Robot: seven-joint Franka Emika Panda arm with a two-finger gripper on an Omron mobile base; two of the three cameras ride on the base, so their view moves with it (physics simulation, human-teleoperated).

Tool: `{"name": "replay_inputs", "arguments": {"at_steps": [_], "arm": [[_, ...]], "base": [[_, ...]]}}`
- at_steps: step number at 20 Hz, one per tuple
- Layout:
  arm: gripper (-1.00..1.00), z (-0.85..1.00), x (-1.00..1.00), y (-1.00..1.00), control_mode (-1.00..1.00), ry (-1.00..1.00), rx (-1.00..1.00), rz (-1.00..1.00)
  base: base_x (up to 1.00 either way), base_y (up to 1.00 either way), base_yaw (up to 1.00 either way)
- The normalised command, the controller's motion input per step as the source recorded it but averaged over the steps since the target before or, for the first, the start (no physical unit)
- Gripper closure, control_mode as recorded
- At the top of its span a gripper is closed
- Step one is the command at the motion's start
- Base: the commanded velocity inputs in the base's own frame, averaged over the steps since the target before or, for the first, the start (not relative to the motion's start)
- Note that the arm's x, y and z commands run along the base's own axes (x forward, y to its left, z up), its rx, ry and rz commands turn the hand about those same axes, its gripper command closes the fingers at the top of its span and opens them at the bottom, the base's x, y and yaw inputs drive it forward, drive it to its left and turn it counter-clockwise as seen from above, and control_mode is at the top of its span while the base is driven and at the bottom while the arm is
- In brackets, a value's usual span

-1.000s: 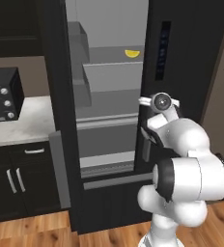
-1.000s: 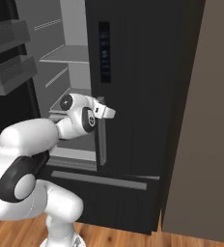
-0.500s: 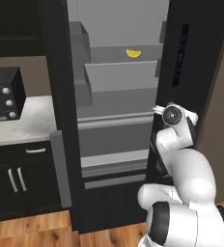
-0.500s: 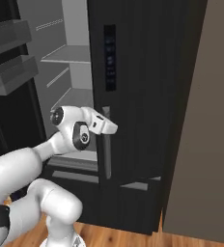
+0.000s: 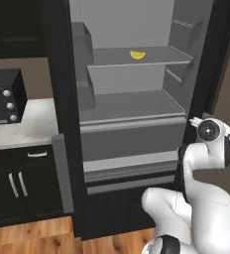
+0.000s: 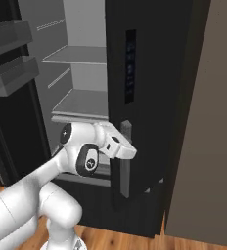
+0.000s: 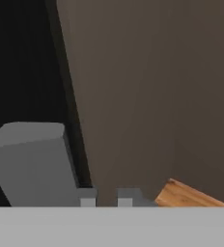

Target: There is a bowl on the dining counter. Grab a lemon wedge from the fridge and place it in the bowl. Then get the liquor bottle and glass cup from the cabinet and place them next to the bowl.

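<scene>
Kitchen: black fridge (image 5: 132, 149) stands with its right door (image 6: 149, 102) swung out wide, pale grey shelved interior exposed; marble counter (image 5: 18, 131) with a black microwave (image 5: 3, 96) sits to the left, wood floor (image 7: 191, 195) below.
Change: over the last second the right door has swung from partly ajar to well open, and the arm has followed it out to the right.
Change, jaws: no snap shut to be seen; a slim gap still stands between the fingertips.
Gripper: gripper (image 6: 130, 151) sits right at the grey vertical door handle (image 6: 125, 161); the right base view shows it touching or just beside the bar.
Gripper state: jaws nearly together; in the hand view the two fingertips (image 7: 87, 198) sit close with only a slim gap, and the handle block (image 7: 34, 161) lies to one side, not between them. So holding nothing, as far as I can judge.
Lemon wedge: lemon wedge (image 5: 137, 54) rests on the upper shelf (image 5: 142, 59), towards the middle, well apart from the gripper.
Meaning: access step looks done; shelf is reachable.
Next, my guess: back off the handle, open the jaws, reach up to the wedge.
Bowl: not placed into yet; wedge untouched.
</scene>
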Motion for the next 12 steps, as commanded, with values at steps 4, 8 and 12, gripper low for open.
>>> {"name": "replay_inputs", "arguments": {"at_steps": [4,8,12], "arm": [[-1.00,0.34,-0.88,-0.09,-1.00,0.01,0.04,-0.16],[-1.00,0.53,-0.90,0.46,-1.00,0.07,0.10,-0.06],[-1.00,0.58,-0.54,0.93,-1.00,0.13,0.10,0.00]], "base": [[0.00,0.00,0.00],[0.00,0.00,0.00],[0.00,0.00,0.00]]}}
